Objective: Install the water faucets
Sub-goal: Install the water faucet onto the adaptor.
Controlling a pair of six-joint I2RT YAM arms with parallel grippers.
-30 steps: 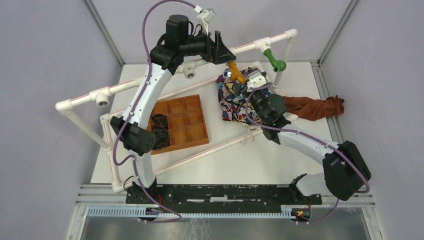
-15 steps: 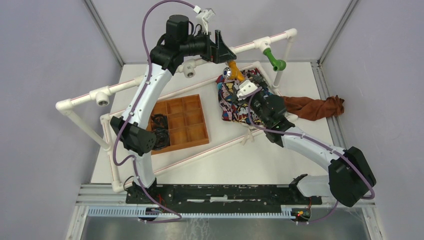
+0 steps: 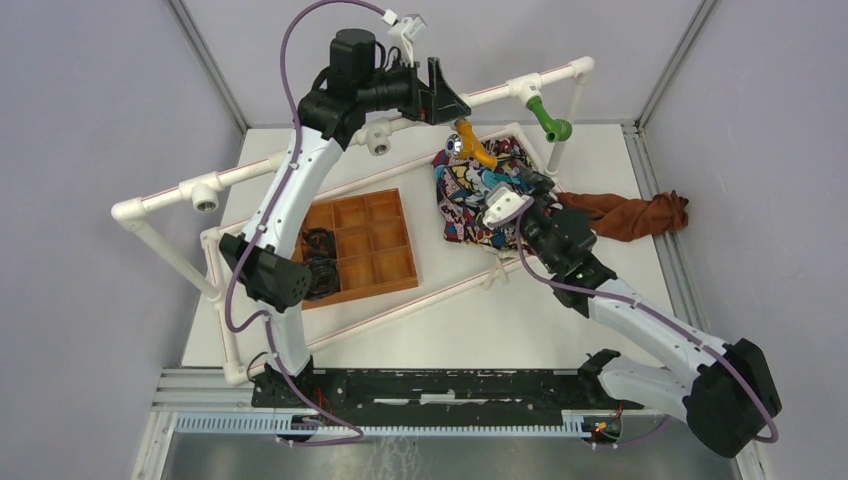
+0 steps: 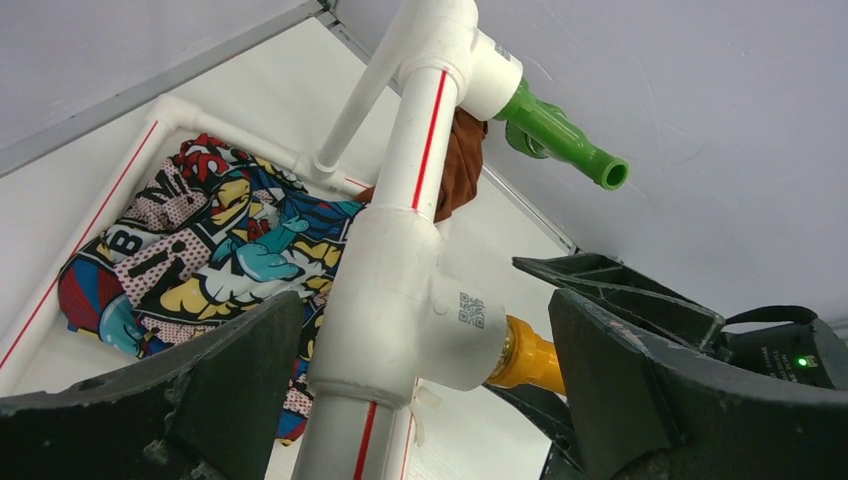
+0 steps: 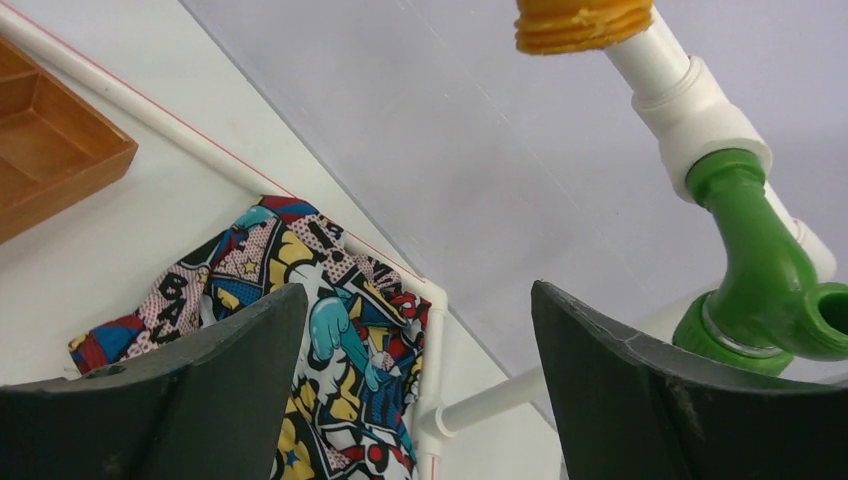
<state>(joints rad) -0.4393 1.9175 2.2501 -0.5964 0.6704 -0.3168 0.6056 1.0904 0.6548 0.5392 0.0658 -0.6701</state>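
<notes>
With orange faucet [image 4: 528,360] and green faucet [image 4: 548,128] seated in the far pipe [image 4: 412,140], my left gripper [image 4: 420,375] and right gripper [image 5: 420,380] gape wide, empty

Smooth, faintly glossy plastic on the green faucet [image 5: 760,260], with a thin shiny metal ring at its collar. Same smooth plastic on the orange-yellow faucet [image 4: 525,360], ridged at the rim in the right wrist view. Glossy white plastic along the pipe frame [image 4: 425,130] and its T-fitting [image 4: 400,290]. Soft, matt printed cloth [image 4: 200,240]; brown cloth [image 3: 630,215] likewise matt, crumpled. Matt black, finely grained plastic on the left tool [image 4: 420,340] and right tool [image 5: 418,330]. Matt white on the counter [image 3: 560,310]. Wood or brown plastic on the tray [image 5: 50,160], cannot tell which.
</notes>
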